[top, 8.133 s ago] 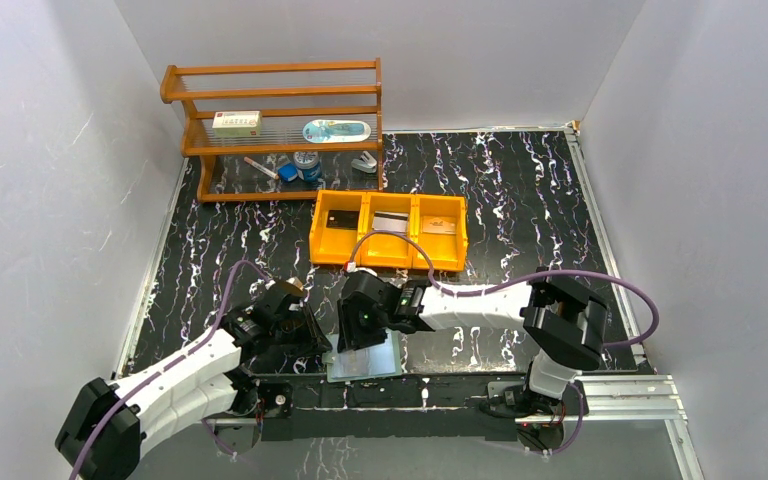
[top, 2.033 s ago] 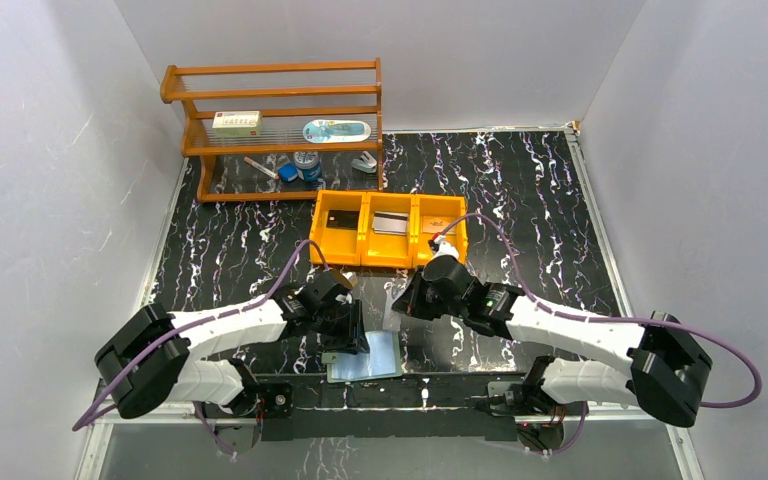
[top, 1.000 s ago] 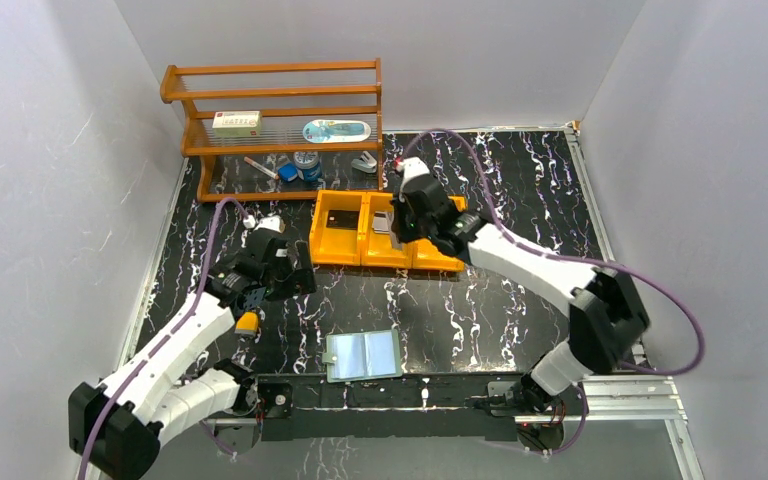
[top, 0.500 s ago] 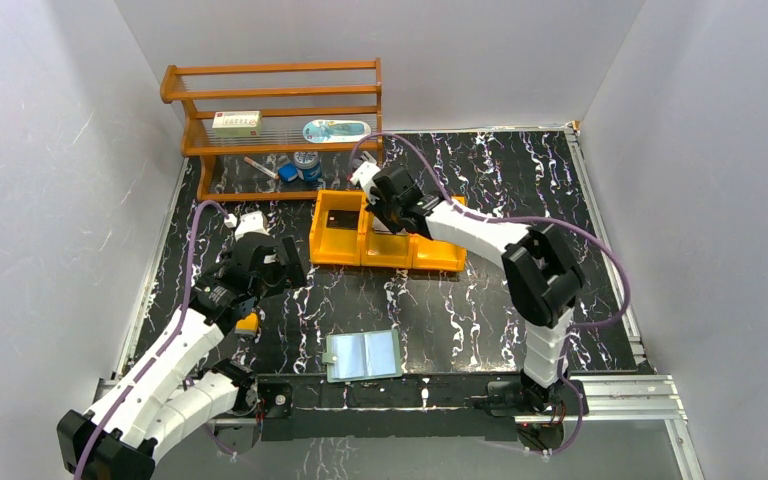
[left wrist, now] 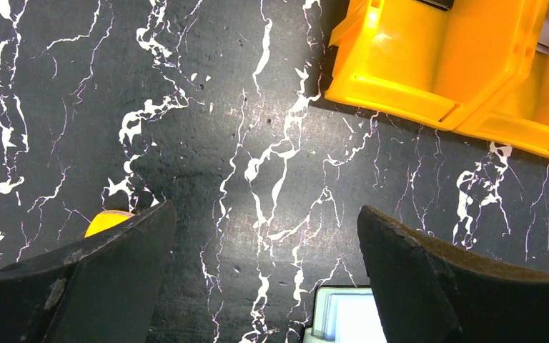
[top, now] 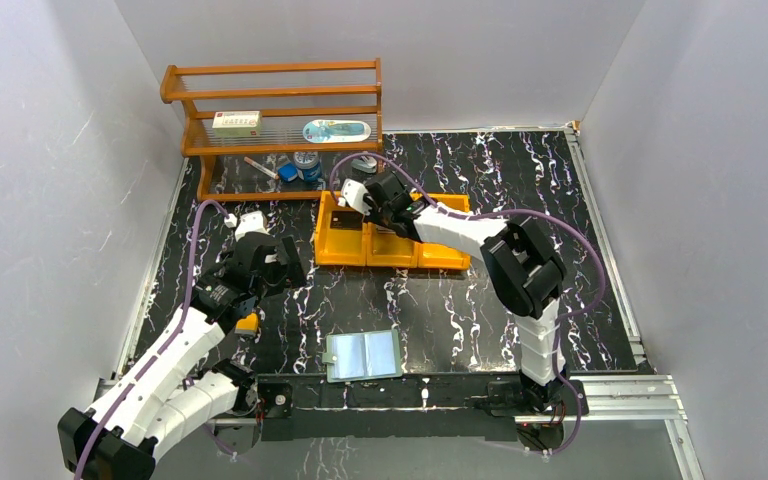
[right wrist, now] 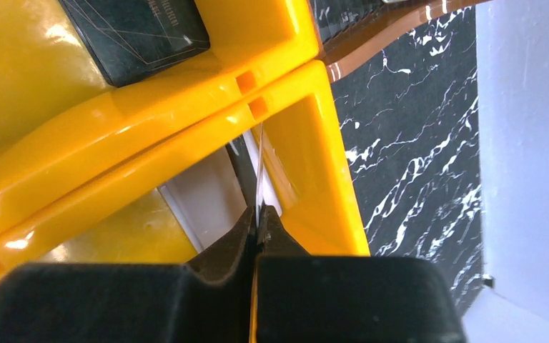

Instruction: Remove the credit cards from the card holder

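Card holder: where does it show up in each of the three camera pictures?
Top external: the card holder lies open near the bottom centre.
Left wrist: only a corner shows, at the bottom edge, right of centre.
Right wrist: not in it.
Shared landmark: the orange tray.

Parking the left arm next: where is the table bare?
Bare: from the orange tray right to the wall, and between tray and card holder. Crowded: under the shelf, and the tray, where the right gripper pinches a card.
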Available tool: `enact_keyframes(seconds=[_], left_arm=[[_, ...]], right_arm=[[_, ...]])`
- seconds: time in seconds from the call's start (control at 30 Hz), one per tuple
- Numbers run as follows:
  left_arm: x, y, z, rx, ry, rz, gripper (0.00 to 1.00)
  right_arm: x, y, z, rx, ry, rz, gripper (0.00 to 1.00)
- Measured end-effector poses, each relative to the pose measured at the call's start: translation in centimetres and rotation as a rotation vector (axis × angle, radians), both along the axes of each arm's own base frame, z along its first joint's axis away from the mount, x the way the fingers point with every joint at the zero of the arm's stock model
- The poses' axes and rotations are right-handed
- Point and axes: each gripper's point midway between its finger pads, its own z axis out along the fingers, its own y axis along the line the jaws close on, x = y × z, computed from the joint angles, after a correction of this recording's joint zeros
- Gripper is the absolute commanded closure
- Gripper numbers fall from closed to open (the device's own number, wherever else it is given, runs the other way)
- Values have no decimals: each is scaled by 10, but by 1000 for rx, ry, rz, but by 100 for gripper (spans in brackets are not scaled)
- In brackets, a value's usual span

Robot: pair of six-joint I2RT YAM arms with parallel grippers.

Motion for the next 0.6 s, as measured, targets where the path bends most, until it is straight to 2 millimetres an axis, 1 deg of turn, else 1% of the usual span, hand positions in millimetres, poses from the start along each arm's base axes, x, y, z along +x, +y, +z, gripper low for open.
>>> enact_keyframes(seconds=[0.1, 0.2, 0.37, 0.43, 0.47, 0.5, 0.57, 0.6], left_arm=[[0, 1, 0, 2, -1, 2, 2], [0, 1, 0, 4, -2, 4, 2], [0, 1, 2, 0, -12, 5, 2], [0, 1, 4, -2, -17, 4, 2], [0, 1, 4, -3, -18, 4, 2], [0, 2, 4, -3, -18, 4, 2], [0, 1, 4, -3, -18, 4, 2], [0, 1, 4, -4, -18, 4, 2]], right_arm=[[6, -2, -7, -58, -27, 31, 97], [8, -1, -9, -72, -52, 66, 94], [1, -4, -23, -110, -49, 124, 91], [1, -3, -22, -109, -50, 128, 84], [1, -3, -22, -107, -51, 127, 75], [1, -3, -22, -103, -50, 123, 61], [-1, -2, -24, -91, -37, 117, 54], [-2, -2, -25, -85, -28, 113, 52]])
